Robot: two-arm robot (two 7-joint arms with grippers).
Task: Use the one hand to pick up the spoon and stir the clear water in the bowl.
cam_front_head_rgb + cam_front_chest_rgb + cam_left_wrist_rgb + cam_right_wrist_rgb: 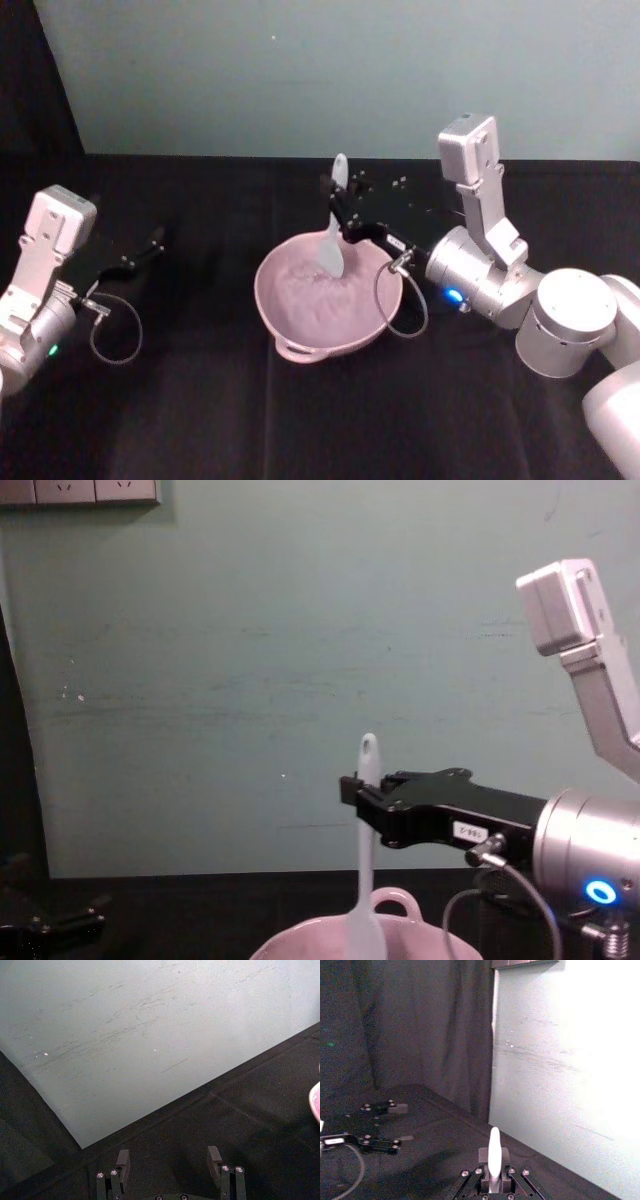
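Observation:
The pale pink bowl (328, 325) sits on the black table in front of me, its loop handle toward me. Its rim also rises at the bottom of the chest view (405, 915). My right gripper (343, 214) reaches over the bowl from the right and is shut on the white spoon (334, 232). The spoon stands nearly upright (363, 865), blade down inside the bowl, handle tip above the fingers (494, 1152). My left gripper (150, 243) rests at the left, well away from the bowl, open (169, 1160) with nothing between its fingers.
A pale green wall (330, 70) backs the table. Dark curtain (395, 1025) hangs at the left. Cable loops hang from both wrists, one beside the bowl (402, 300) and one at the left (115, 330). Bare black cloth (200, 420) lies in front.

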